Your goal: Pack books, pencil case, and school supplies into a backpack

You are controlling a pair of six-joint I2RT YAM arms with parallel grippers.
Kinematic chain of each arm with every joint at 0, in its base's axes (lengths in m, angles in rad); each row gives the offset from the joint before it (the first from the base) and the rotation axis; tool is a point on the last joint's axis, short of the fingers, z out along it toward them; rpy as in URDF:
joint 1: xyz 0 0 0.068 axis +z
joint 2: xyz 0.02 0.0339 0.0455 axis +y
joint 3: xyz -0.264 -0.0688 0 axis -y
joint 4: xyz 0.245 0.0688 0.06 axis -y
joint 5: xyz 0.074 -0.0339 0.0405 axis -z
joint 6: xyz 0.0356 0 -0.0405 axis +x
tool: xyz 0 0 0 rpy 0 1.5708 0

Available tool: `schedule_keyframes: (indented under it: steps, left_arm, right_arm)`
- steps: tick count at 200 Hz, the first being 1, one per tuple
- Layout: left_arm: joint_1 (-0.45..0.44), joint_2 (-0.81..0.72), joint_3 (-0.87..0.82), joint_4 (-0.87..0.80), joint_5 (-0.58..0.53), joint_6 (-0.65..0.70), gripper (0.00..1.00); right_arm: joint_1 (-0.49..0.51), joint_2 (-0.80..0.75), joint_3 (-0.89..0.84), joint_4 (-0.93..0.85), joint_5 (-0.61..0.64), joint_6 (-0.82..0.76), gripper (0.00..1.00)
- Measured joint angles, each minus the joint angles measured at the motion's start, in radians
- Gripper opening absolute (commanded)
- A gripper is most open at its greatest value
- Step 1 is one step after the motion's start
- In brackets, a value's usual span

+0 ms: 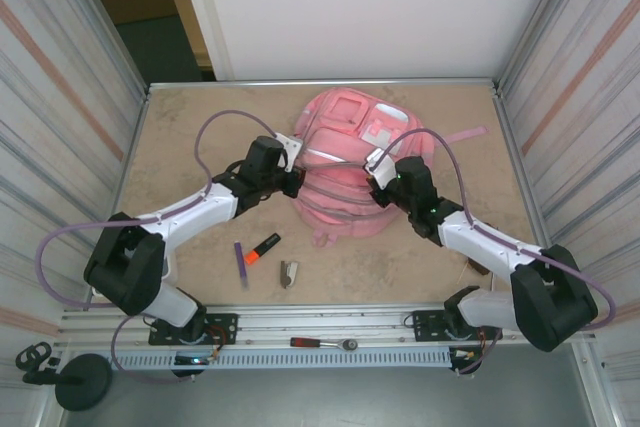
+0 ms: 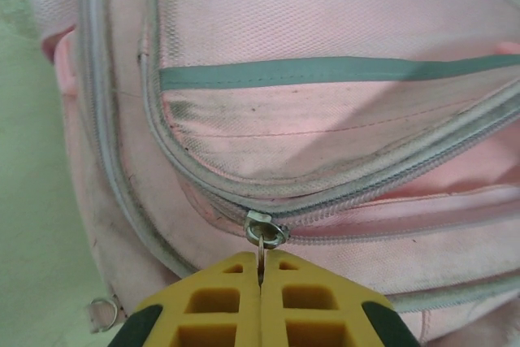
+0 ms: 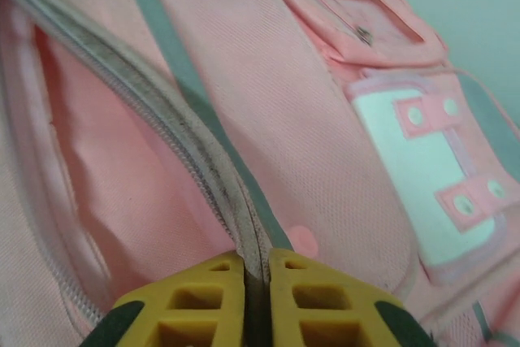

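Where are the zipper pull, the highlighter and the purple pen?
zipper pull (image 2: 266,235), left wrist view, on its metal ring.
highlighter (image 1: 263,248), top external view, middle of the barrel.
purple pen (image 1: 241,264), top external view, middle of the shaft.

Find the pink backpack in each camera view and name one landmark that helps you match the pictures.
Top external: the backpack lies far centre on the table, between the left gripper and right gripper.
Left wrist: its front panel sits above the left gripper, shut on the zipper pull.
Right wrist: it rises above the right gripper, shut on the zip edge.
Shared landmark: the grey stripe.
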Motion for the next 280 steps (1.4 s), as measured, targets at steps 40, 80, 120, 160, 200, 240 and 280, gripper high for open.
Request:
schedule_keyframes:
  steps: [40,80,120,160,200,240,280]
  left_arm:
    - [-0.019,0.0,-0.004,0.016,0.082,-0.034,0.0]
    - [-0.063,-0.003,-0.024,0.031,0.13,-0.063,0.0]
    - [-0.085,-0.006,-0.03,0.031,0.15,-0.071,0.0]
    - [-0.085,-0.009,-0.032,0.031,0.133,-0.071,0.0]
    - [-0.03,-0.031,-0.066,0.065,0.136,-0.072,0.0]
    - [0.033,-0.022,-0.062,0.089,0.19,-0.059,0.0]
    - [0.053,0.078,0.016,0.089,0.257,-0.04,0.0]
  right_arm:
    - [-0.021,-0.099,-0.01,-0.072,-0.061,0.027,0.46]
    - [0.074,-0.056,0.047,-0.132,-0.192,-0.004,0.52]
    - [0.125,0.123,0.18,-0.143,-0.195,-0.058,0.45]
    - [0.128,0.222,0.224,-0.137,-0.176,-0.111,0.1]
    - [0.119,0.166,0.155,-0.089,-0.169,-0.107,0.03]
    - [0.108,0.068,0.082,-0.06,-0.169,-0.08,0.03]
    - [0.079,-0.008,0.005,-0.022,-0.169,-0.018,0.0]
